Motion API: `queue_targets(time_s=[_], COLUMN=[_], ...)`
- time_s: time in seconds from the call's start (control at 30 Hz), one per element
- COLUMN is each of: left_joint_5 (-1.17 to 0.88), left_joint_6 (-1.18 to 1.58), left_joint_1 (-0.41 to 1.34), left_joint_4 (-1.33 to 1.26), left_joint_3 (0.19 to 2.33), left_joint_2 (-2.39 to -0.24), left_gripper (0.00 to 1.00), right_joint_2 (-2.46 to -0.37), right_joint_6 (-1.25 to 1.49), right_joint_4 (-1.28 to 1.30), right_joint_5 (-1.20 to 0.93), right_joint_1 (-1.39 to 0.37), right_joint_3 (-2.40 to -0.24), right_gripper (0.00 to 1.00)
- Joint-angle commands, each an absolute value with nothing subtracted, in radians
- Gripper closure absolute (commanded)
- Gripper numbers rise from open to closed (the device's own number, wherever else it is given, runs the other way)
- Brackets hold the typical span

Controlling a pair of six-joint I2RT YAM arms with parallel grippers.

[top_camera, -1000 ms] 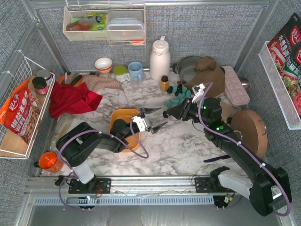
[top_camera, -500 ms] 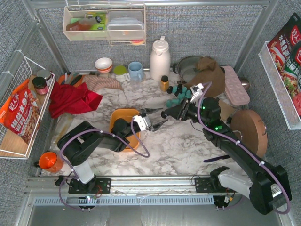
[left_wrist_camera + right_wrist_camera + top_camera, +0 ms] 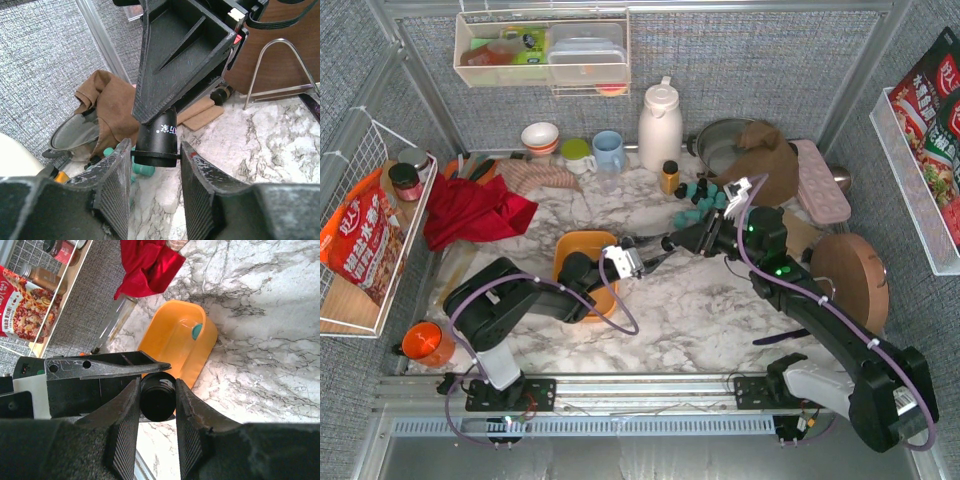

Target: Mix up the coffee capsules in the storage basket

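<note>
Just beside the storage basket [image 3: 580,240], the right end effector [image 3: 157,390] grips a black coffee capsule [image 3: 157,140]. The left end effector [image 3: 155,150] flanks it, apparently for a handover; its grip is unclear.

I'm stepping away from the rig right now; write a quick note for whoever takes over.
Right hand: shut on a black truncated-cone coffee capsule beside the shallow orange-yellow plastic basket.
Left hand: fingers either side of that same capsule; grip unclear.
Done: the basket holds one teal capsule that shows. A cluster of teal capsules sits on the marble table by the brown cloth.
Left, apparently: finish the handover, move the table capsules in, mix.
</note>
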State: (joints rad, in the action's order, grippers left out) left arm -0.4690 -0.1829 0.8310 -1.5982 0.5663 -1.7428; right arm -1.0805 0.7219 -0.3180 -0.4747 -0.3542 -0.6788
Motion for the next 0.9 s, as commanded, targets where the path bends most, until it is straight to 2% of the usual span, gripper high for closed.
queue_targets(time_s=[0.0,0.1,0.27,0.47,0.57,0.7,0.83,0.87], left_joint_5=[-0.441,-0.41,-0.329,-0.179,-0.032,0.237,0.266,0.267], left_joint_6=[-0.174,-0.159,-0.12,-0.011,0.091,0.288,0.375,0.392], left_joint_1=[0.831,0.831,0.831,0.831,0.831,0.827,0.813,0.809], left_joint_4=[-1.643,-1.641,-1.631,-1.459,-1.128,-0.39,0.101,0.159], left_joint_3=[0.569,0.553,0.495,0.404,0.436,0.655,0.849,0.894], left_joint_2=[-1.746,-1.741,-1.708,-1.568,-1.409,-1.267,-1.255,-1.262], left_gripper=[0.6,0.63,0.66,0.7,0.72,0.68,0.63,0.63], right_joint_2=[-1.085,-1.086,-1.064,-1.006,-0.978,-0.955,-0.958,-0.961], right_joint_6=[0.69,0.664,0.59,0.45,0.352,0.256,0.239,0.239], right_joint_4=[-0.317,-0.298,-0.231,-0.081,0.008,0.07,0.08,0.081], right_joint_5=[-0.462,-0.441,-0.39,-0.253,-0.162,-0.065,-0.046,-0.048], right_joint_1=[-0.357,-0.356,-0.347,-0.337,-0.338,-0.339,-0.339,-0.339], right_joint_3=[-0.68,-0.68,-0.703,-0.745,-0.755,-0.745,-0.734,-0.734], right_gripper=[0.63,0.53,0.43,0.41,0.41,0.41,0.41,0.41])
